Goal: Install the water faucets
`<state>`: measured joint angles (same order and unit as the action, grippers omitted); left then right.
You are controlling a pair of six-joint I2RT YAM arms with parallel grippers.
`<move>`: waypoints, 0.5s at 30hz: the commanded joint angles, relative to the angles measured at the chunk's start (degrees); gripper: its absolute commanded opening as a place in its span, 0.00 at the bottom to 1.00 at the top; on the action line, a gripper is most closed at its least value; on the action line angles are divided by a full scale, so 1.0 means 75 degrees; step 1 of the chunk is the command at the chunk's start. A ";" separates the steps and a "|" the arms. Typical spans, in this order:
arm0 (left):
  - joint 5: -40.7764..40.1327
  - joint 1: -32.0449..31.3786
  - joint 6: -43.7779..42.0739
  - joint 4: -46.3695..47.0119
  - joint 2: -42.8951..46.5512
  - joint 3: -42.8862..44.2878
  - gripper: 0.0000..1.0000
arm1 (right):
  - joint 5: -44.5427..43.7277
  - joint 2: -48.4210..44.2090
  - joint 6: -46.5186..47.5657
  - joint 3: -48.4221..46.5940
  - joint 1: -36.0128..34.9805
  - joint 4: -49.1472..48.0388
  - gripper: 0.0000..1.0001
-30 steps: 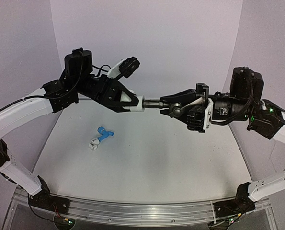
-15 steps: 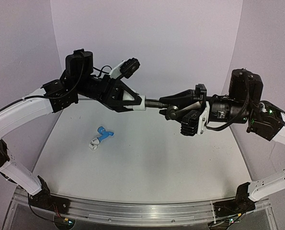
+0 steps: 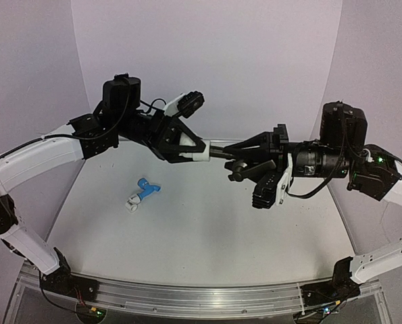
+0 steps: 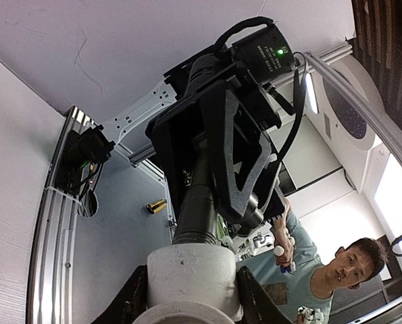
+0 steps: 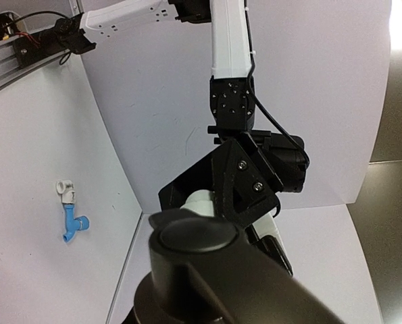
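Counted two taps and two white fittings. Nearest, lying flat on the counter (image 3: 207,236): blue tap (image 3: 147,185), joined at its near-left end to a small white fitting (image 3: 132,201), no hand on either.

Up and to the right of the blue tap, in the air and farther back: grey tap (image 3: 218,149), lying level, pinched by the right hand (image 3: 240,159), which is closed tight on it. Also above and right of the blue tap, on the grey tap's left: second white fitting (image 3: 200,156), clamped in the left hand (image 3: 191,150), closed partway round it and touching the grey tap's stem.

Compared with a second ago: right hand rolled about its wrist, broad side now hanging downward. Left arm swung a little to the right, and the held pair with it. Blue tap unmoved.

Both forearms reaching inward, hands facing tip to tip.
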<state>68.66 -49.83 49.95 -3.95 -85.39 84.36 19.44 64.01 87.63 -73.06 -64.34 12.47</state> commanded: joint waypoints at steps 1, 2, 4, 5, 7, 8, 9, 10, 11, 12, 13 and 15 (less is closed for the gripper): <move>0.0292 -0.0036 0.0030 0.0386 -0.0084 0.0475 0.00 | 0.0278 0.0014 0.0279 -0.0097 -0.0060 -0.0105 0.00; 0.0250 -0.0037 -0.0033 0.0311 -0.0086 0.0482 0.00 | 0.0290 0.0042 0.0223 -0.0133 -0.0065 -0.0105 0.00; 0.0172 -0.0053 -0.0228 0.0190 -0.0050 0.0472 0.00 | 0.0306 0.0102 0.0007 -0.0224 -0.0064 -0.0105 0.00; 0.0211 -0.0059 -0.0286 0.0187 -0.0020 0.0445 0.00 | 0.0297 0.0131 -0.0109 -0.0254 -0.0061 -0.0110 0.00; 0.0366 -0.0077 -0.0320 0.0383 0.0087 0.0351 0.00 | 0.0278 0.0149 -0.0235 -0.0251 -0.0062 -0.0120 0.00; 0.0451 -0.0088 -0.0326 0.0501 0.0141 0.0286 0.00 | 0.0276 0.0148 -0.0270 -0.0237 -0.0064 -0.0125 0.00; 0.0522 -0.0089 -0.0359 0.0650 0.0185 0.0232 0.00 | 0.0288 0.0138 -0.0307 -0.0226 -0.0060 -0.0128 0.00; 0.0570 -0.0107 -0.0421 0.0683 0.0202 0.0232 0.00 | 0.0299 0.0138 -0.0340 -0.0208 -0.0059 -0.0136 0.00; 0.0598 -0.0115 -0.0463 0.0672 0.0206 0.0240 0.00 | 0.0306 0.0138 -0.0372 -0.0199 -0.0059 -0.0139 0.00; 0.0621 -0.0118 -0.0521 0.0576 0.0185 0.0277 0.00 | 0.0319 0.0140 -0.0446 -0.0215 -0.0062 -0.0153 0.00; 0.0636 -0.0121 -0.0588 0.0445 0.0155 0.0320 0.00 | 0.0334 0.0146 -0.0537 -0.0241 -0.0066 -0.0173 0.00; 0.0650 -0.0144 -0.0711 0.0279 0.0126 0.0345 0.00 | 0.0360 0.0178 -0.0785 -0.0336 -0.0062 -0.0241 0.00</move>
<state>70.95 -49.93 47.63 -3.99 -86.43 84.36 21.55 64.55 85.96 -73.08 -64.52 13.26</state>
